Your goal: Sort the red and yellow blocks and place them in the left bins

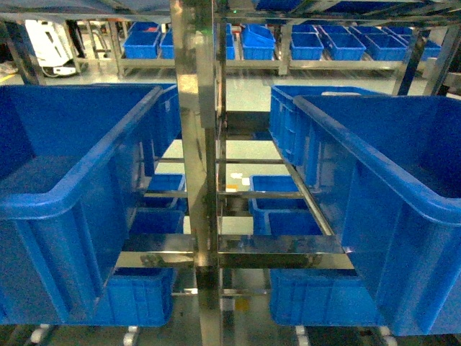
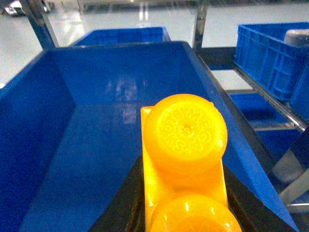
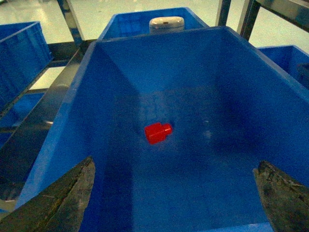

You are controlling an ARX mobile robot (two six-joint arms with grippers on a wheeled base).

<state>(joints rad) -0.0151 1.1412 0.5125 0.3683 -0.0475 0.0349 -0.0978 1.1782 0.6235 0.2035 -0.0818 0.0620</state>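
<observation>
While the left tool (image 2: 186,212) grips the yellow brick (image 2: 186,159), its fingers showing on both sides, right tool (image 3: 174,193) spread wide

A steel rack post (image 1: 196,144) rises at centre frame; pale glossy floor (image 1: 248,90) behind, with small blue crates (image 1: 310,45) shelved across the top.

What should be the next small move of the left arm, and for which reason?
Probably open the left gripper and drop the yellow brick. The left wrist view shows the brick held over the floor of the large blue crate, inside its walls, and that floor looks bare, so nothing seems to block the fall.
</observation>
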